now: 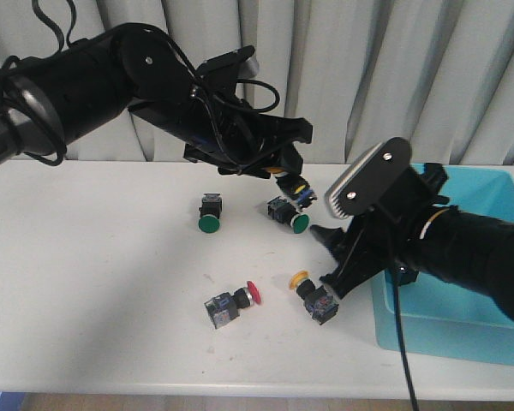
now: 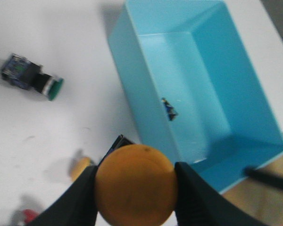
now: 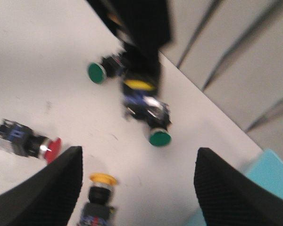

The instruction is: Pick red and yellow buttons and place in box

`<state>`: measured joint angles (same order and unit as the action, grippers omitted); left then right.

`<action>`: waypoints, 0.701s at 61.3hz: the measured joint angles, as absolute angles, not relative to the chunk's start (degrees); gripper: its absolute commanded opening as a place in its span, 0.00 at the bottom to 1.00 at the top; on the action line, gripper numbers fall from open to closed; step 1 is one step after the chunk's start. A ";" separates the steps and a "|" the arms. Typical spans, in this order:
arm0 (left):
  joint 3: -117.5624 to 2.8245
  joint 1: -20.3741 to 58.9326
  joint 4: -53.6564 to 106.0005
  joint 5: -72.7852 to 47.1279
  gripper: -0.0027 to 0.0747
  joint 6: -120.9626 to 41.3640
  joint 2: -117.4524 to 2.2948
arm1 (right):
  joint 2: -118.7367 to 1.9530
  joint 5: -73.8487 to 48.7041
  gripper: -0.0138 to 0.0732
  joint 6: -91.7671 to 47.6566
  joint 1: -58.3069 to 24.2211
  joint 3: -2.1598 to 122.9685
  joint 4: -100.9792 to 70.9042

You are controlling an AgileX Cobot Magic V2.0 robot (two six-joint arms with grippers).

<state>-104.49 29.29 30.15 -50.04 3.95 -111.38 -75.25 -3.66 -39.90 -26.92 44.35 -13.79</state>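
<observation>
My left gripper is shut on a yellow button and holds it above the table, behind a green one. In the left wrist view its round yellow cap fills the space between the fingers, near the turquoise box. My right gripper is open well above a second yellow button lying on the table; that button lies by the left finger in the right wrist view. A red button lies to its left. The box stands at the right.
Two green-capped buttons lie mid-table. A small dark object lies inside the box. The right arm reaches over the box's left wall. Curtains hang behind the table.
</observation>
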 measured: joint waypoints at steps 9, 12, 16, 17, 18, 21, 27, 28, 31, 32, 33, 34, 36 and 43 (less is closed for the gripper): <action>-104.49 29.29 34.40 -51.17 0.03 3.95 -111.41 | -75.25 -2.49 0.72 -40.18 -28.70 44.24 -13.88; -104.49 29.29 35.54 -51.61 0.03 3.95 -111.41 | -75.25 -2.38 0.72 -40.18 -28.81 44.24 -13.93; -104.49 29.29 36.64 -52.55 0.03 3.95 -111.41 | -75.25 -2.38 0.72 -40.18 -28.81 44.24 -13.95; -104.49 29.29 36.93 -52.73 0.03 3.91 -111.41 | -75.25 -2.38 0.72 -40.18 -28.81 44.24 -13.95; -104.49 29.29 37.11 -53.09 0.03 3.91 -111.41 | -75.25 -2.38 0.72 -40.18 -28.81 44.24 -13.95; -104.49 29.29 37.54 -53.90 0.03 3.91 -111.41 | -75.25 -2.33 0.72 -40.18 -28.81 44.24 -13.95; -104.49 29.29 37.78 -55.74 0.03 3.91 -111.41 | -75.25 -2.14 0.72 -40.23 -28.81 44.24 -13.95; -104.49 29.29 37.78 -56.01 0.03 3.91 -111.41 | -75.25 -2.12 0.72 -40.23 -28.81 44.24 -13.95; -104.49 29.29 37.95 -56.79 0.03 3.91 -111.41 | -75.25 -1.89 0.72 -40.18 -28.81 44.24 -14.00; -104.49 29.29 38.10 -57.08 0.03 3.91 -111.41 | -75.25 -1.89 0.72 -40.18 -28.81 44.24 -14.02; -104.49 29.29 38.27 -57.27 0.03 3.91 -111.41 | -75.25 -1.89 0.72 -40.18 -28.81 44.24 -14.07; -104.49 29.29 38.46 -57.53 0.03 3.91 -111.41 | -75.25 -1.72 0.72 -40.11 -28.81 44.24 -14.12; -104.49 29.29 39.06 -57.94 0.03 3.73 -111.41 | -75.25 -1.49 0.72 -39.95 -28.81 44.24 -14.18; -104.49 29.29 42.60 -58.46 0.03 0.97 -110.94 | -76.09 -0.81 0.72 -39.84 -28.81 44.20 -14.67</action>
